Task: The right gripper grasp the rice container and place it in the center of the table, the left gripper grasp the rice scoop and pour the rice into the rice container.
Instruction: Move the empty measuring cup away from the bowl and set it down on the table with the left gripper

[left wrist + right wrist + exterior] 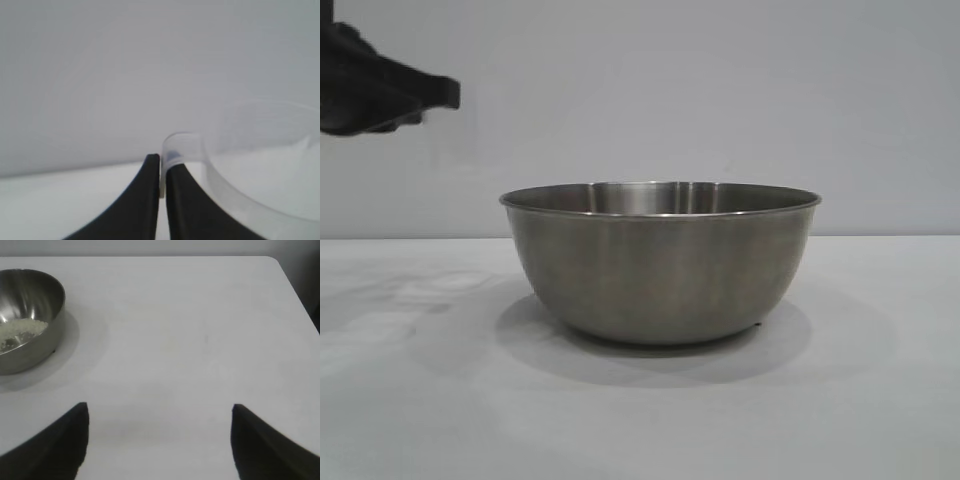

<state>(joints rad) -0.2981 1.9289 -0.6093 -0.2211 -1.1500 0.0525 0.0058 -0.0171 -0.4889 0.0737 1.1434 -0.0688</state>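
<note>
Both steps look nearly done: off-white rice (22, 330) lies in the big brushed-steel bowl (660, 265) mid-table (880, 400). We keep our left black claw (162, 172) pinched on the translucent cup's (260, 160) loop handle and set it down level, well clear of the bowl; our right claw (160, 440) waits spread, empty.

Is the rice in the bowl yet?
Yes. The right wrist view shows pale rice lying on the bottom of the rice container; the exterior view hides its inside.

Steel rice container (660, 270) upright on table (410, 400), rice (20, 331) inside; translucent rice scoop (260, 165) handle pinched.
</note>
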